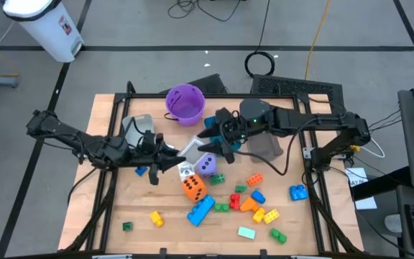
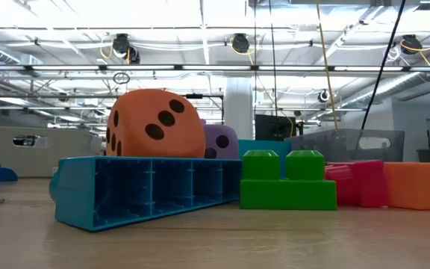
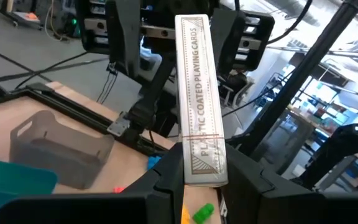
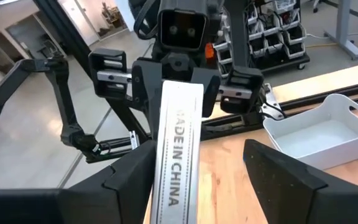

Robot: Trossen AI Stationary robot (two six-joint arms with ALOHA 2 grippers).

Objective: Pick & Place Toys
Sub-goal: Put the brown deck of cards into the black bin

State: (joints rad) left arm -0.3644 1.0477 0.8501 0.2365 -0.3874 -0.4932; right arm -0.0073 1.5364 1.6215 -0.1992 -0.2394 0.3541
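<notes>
Left wrist view shows my left gripper [image 3: 202, 186] pinching the card box [image 3: 199, 93]; my right gripper [image 4: 197, 168] stands spread around it. Misaligned closing could knock it loose.

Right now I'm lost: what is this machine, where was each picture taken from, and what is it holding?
It is a robot with two dark arms working at a wooden table. Each arm ends in a two-finger gripper.

The overhead picture looks down at a slant on the table. The low one looks across the tabletop. The other two come from cameras on each arm's wrist.

Toys lie scattered on the table: an orange die, a purple die, a long blue brick and smaller bricks. A purple bucket stands at the back.

The arms meet mid-table. The left gripper is clamped on a box of playing cards. The right gripper has its fingers open around the other end, not gripping it.
</notes>
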